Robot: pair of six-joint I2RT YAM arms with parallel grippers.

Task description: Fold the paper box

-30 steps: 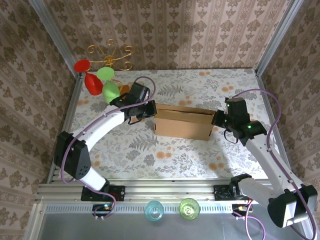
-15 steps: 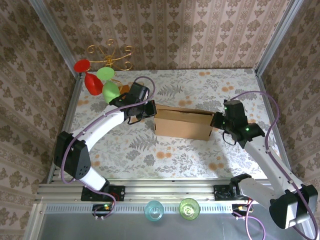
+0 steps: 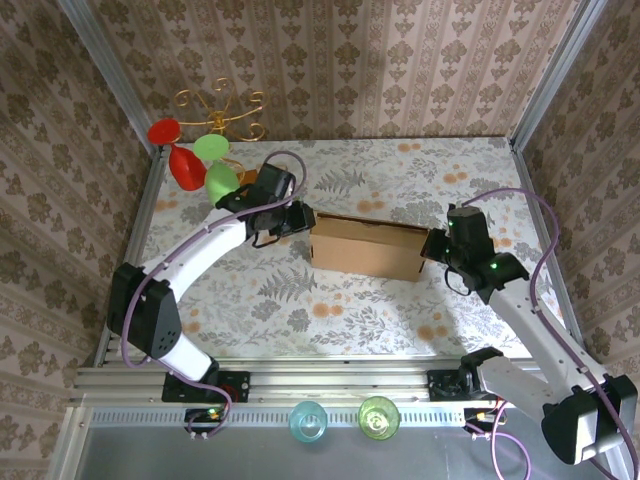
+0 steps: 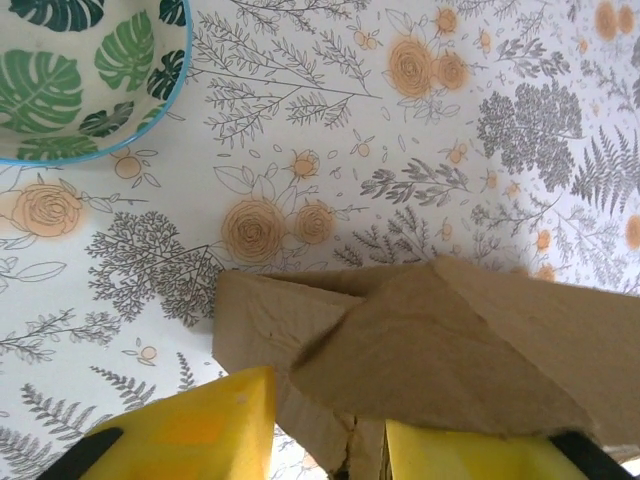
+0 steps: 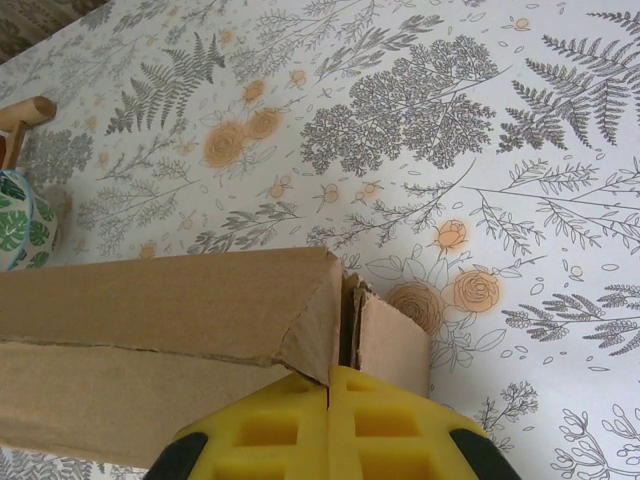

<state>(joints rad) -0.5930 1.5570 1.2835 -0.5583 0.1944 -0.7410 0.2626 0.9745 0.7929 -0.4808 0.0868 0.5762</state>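
Brown corrugated cardboard: the paper box [image 3: 365,247] lies about mid-table on the floral cloth [image 3: 400,170], long axis running left to right, with its body folded up into a low closed shape. The left gripper [image 3: 297,222] sits at the box's left end. In its wrist view the yellow fingers [image 4: 190,430] stand apart, and a loose, slightly creased end flap [image 4: 440,350] lies over the gap, not pinched. A leaf-patterned bowl [image 4: 80,70] stands just beyond that end, apart from the box. The right gripper [image 3: 433,245] is at the box's right end. Its pads [image 5: 270,430] are pressed together with nothing visible between them, right at the end panel; I cannot tell whether they touch it. Judgement: the main fold looks done and the step in hand is closing the ends, with the left flap not yet seated. The next move likely calls for the left fingers to take or push that flap and tuck it into the end while the right arm braces the far side so the box does not slide.
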